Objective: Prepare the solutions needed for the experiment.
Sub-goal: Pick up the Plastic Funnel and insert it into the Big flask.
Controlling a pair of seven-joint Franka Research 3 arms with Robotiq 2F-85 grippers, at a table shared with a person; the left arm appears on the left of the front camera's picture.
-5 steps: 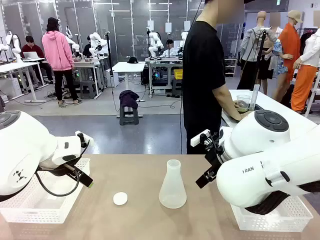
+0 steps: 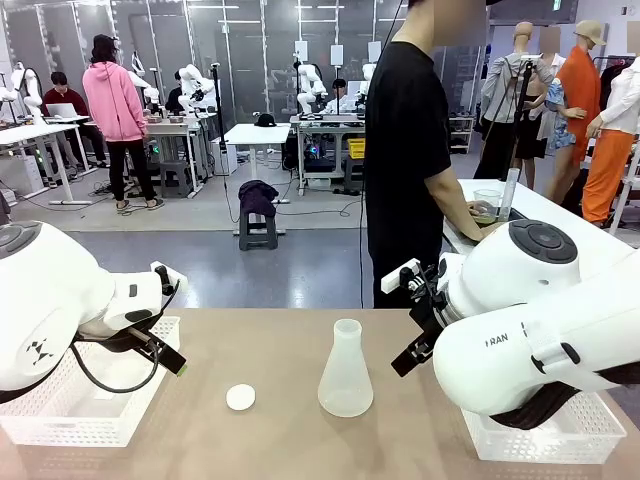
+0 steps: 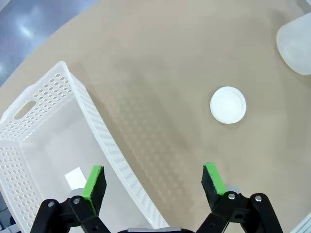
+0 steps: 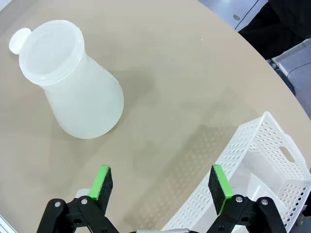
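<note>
between the left gripper [image 3: 152, 169] and right gripper [image 4: 160, 169], both agape, stands a frosted conical flask [image 2: 345, 375].

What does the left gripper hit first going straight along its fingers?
Likely the table, right beside the basket. The left gripper is open and straddles the basket's wall, so one finger may catch the rim first. The depth is unclear.

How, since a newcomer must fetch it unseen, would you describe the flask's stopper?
On the tan table, between two white baskets, stands a translucent conical flask. Beside it, toward the robot's left, lies the stopper: a small flat white disc, unlike the tall flask.
</note>
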